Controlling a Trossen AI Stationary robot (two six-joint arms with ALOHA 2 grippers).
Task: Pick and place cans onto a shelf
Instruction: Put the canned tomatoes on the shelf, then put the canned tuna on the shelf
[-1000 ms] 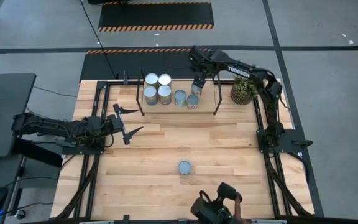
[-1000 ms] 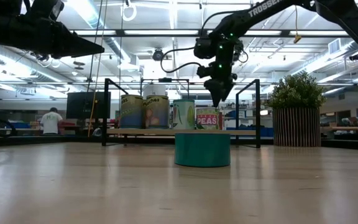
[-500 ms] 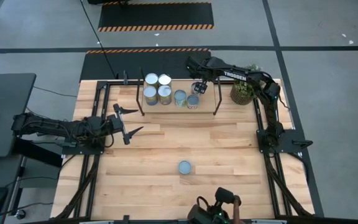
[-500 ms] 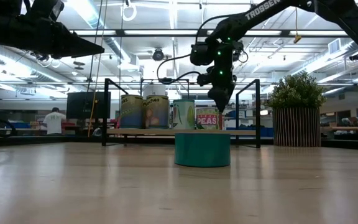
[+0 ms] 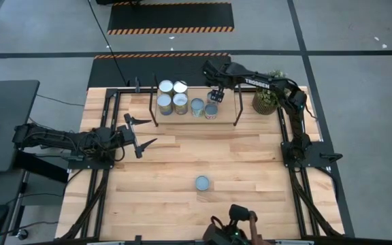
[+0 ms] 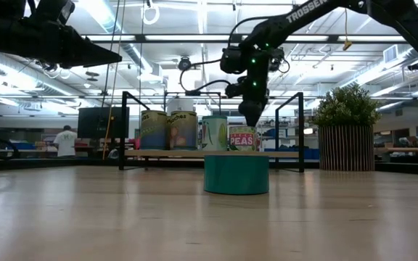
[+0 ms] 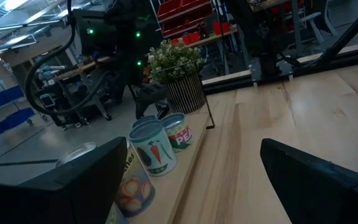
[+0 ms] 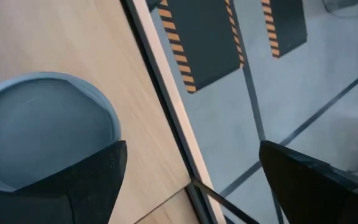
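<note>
Workshop floor with black-and-orange hazard stripes is showing beyond the far edge of the tabletop (image 5: 182,163); ceiling lights and benches are filling the background in the low view, with a person (image 6: 64,140) standing far off.

The shelf (image 5: 194,112) is sitting along the far edge of the tabletop, near its middle. Seven cans (image 5: 173,96) are standing on it — four clustered in a square at its left end, three more beside them toward the right. One teal can (image 5: 203,183) is standing alone on the tabletop, well apart from the shelf, toward the near edge and roughly midway across.

The right gripper (image 5: 214,94) is hovering above the shelf's right part, over the rightmost can (image 5: 211,111), fingers spread and holding nothing; its wrist view is looking down on that can's grey top (image 8: 42,127). The black uprights of the shelf are standing at either end of it.

The left gripper (image 5: 139,133) is waiting over the left part of the tabletop, jaws spread wide, empty.

A potted plant (image 5: 267,100) is standing near the far right corner, just beside the shelf's right end — close to the right arm's reach path.
</note>
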